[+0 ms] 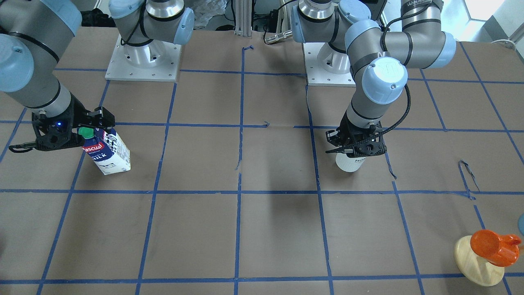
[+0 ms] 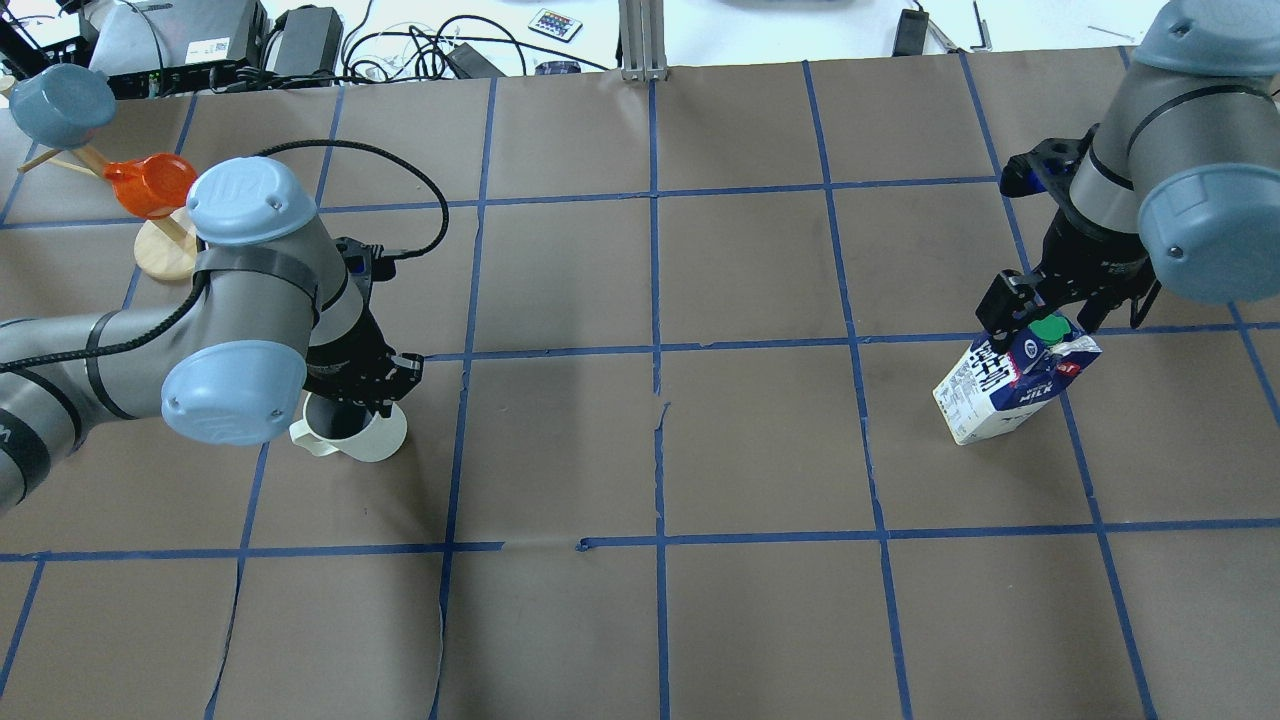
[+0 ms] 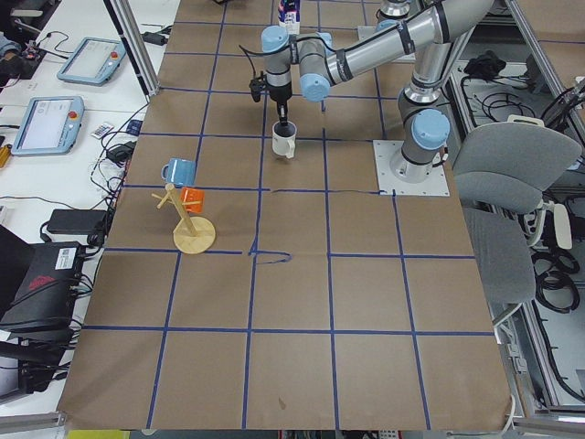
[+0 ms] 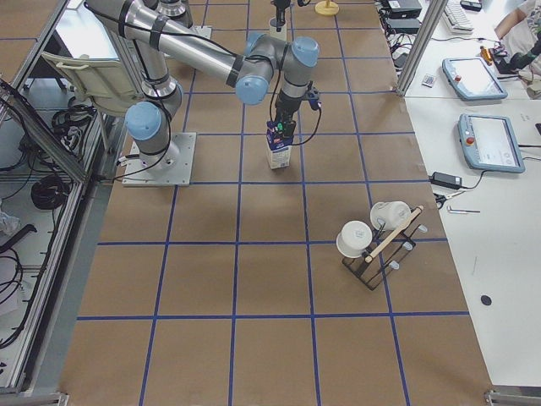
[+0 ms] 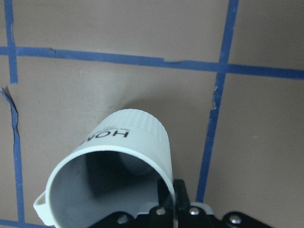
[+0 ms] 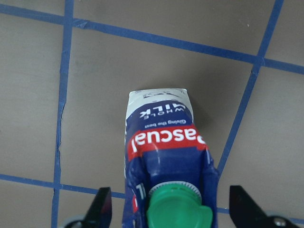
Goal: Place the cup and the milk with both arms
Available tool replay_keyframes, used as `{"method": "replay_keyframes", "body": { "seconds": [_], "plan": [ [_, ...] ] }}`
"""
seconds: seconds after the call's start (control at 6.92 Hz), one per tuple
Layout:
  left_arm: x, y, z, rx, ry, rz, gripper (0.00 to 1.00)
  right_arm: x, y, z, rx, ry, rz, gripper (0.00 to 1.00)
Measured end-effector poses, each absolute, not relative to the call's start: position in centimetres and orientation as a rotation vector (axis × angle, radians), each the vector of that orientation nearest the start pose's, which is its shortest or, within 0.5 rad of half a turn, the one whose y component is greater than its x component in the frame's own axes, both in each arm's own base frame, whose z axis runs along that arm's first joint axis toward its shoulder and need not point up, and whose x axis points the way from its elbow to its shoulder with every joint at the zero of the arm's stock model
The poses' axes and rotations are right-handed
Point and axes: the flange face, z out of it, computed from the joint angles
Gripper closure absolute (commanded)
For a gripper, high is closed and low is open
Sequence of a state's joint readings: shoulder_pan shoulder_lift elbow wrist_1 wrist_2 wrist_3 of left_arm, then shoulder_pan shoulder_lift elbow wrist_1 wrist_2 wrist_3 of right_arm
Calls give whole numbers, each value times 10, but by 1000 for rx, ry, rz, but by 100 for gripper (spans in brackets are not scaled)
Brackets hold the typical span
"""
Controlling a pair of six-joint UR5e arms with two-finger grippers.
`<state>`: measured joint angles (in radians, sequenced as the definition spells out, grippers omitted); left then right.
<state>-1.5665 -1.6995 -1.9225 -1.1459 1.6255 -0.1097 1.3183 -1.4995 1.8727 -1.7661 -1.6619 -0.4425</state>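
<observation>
The white cup (image 2: 365,435) with "HOME" lettering (image 5: 123,156) is held just above the brown table, on the left of the overhead view. My left gripper (image 2: 365,385) reaches down from above and is shut on the cup's rim, one finger inside and one outside (image 5: 172,192). The blue-and-white milk (image 2: 1010,385) with a green cap stands on the table at the right of that view. My right gripper (image 2: 1048,315) is open around the carton's top; in the right wrist view its fingers (image 6: 102,209) stand apart from the carton (image 6: 164,142) on both sides.
A wooden stand with an orange cup (image 2: 150,185) and a blue cup (image 2: 60,100) stands at the far left of the table. A rack with white cups (image 4: 372,241) stands near the right end. The arm bases (image 1: 143,61) sit at the table's robot side.
</observation>
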Motion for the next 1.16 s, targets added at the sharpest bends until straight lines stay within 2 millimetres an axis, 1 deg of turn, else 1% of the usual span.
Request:
{"method": "replay_keyframes", "body": {
  "seconds": [0.29,0.43,0.58,0.72,0.87,1.01,1.16],
  "plan": [
    [-193,-534,323,-153,3092,7,100,-1,-486,327,-299,3118,369,22],
    [-233,-556,326,-159,3095,-14,100,-1,-486,328,-298,3115,370,32],
    [-273,-576,323,-167,3098,-29,100,-1,-486,329,-294,3115,360,48],
    [-318,-592,312,-160,3101,-37,100,-2,-487,330,-285,3114,350,53],
    [-356,-604,298,-144,3106,-44,100,-3,-488,331,-275,3116,342,68],
    [-390,-614,289,-121,3114,-63,100,-5,-489,333,-268,3118,335,76],
    [-414,-618,281,-93,3118,-70,100,-6,-491,336,-264,3121,324,78]
  ]
}}
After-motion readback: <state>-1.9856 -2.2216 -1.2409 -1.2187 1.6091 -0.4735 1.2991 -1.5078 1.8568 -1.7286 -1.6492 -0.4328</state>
